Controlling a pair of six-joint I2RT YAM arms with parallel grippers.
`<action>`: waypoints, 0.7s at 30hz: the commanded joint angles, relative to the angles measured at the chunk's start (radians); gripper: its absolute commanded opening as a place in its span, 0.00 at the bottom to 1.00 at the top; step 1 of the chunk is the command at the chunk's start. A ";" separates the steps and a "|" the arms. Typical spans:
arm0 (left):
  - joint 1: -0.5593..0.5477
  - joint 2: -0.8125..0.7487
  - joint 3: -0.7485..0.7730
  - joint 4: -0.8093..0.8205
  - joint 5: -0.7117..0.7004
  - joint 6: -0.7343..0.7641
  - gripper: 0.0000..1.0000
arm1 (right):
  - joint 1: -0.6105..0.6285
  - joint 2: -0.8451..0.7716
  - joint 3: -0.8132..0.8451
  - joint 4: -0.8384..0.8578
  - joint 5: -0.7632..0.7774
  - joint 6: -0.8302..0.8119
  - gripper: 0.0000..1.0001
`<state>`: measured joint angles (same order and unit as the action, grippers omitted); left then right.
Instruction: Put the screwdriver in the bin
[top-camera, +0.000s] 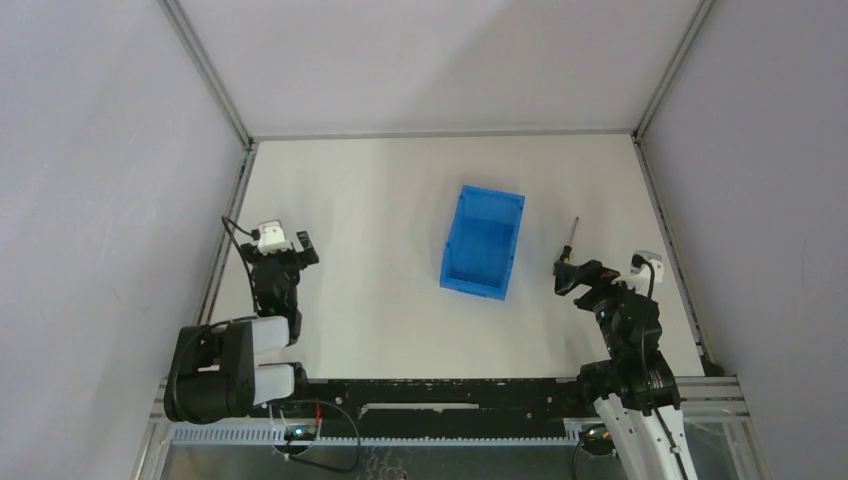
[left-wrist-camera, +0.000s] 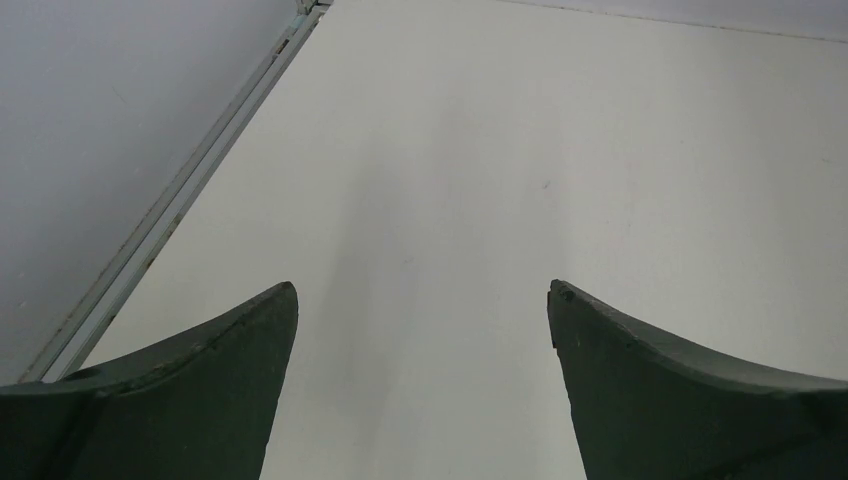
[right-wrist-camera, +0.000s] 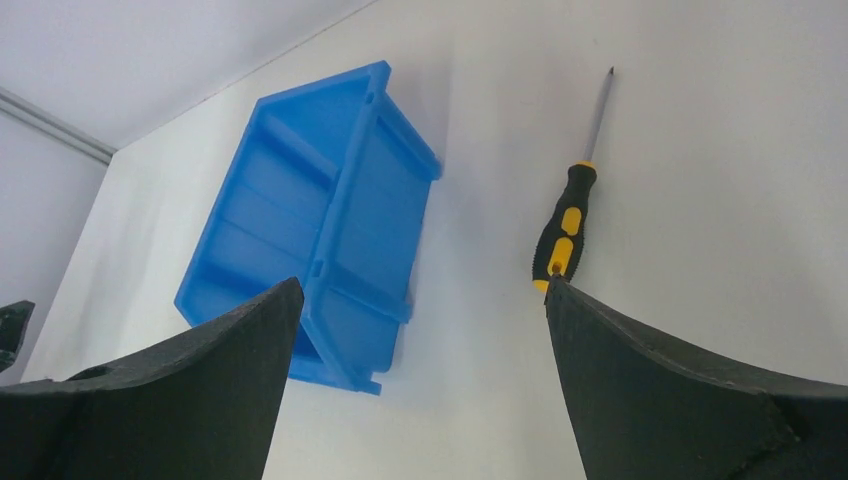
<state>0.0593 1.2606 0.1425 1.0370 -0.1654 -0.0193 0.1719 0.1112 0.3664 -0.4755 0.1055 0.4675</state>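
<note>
Top view: the slim yellow-and-black-handled screwdriver (top-camera: 569, 243) lies on the white worktop (top-camera: 380, 200), right of the blue plastic open-top bin (top-camera: 452, 252). Its shaft points away, just ahead of my right fingers (top-camera: 565, 276). Right wrist: these spread wide, empty, with the handle beside 1 fingertip. Left wrist: left fingers (left-wrist-camera: 200, 390) wide, far off.

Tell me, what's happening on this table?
The right gripper is open and low, close to the screwdriver, which lies on the white table just right of the blue bin. Nothing is grasped yet, and the bin is empty. The left gripper hangs open, away from both.
</note>
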 joint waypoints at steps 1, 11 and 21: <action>0.000 -0.001 0.048 0.026 -0.009 -0.005 1.00 | -0.001 -0.011 0.029 0.035 0.051 0.034 1.00; 0.001 -0.002 0.049 0.026 -0.009 -0.006 1.00 | -0.001 0.162 0.315 0.220 0.065 -0.086 1.00; 0.001 -0.002 0.048 0.026 -0.008 -0.006 1.00 | -0.117 1.110 1.237 -0.494 0.023 -0.188 0.99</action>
<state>0.0593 1.2606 0.1425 1.0367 -0.1654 -0.0193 0.1432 0.9344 1.4429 -0.5846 0.2169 0.3386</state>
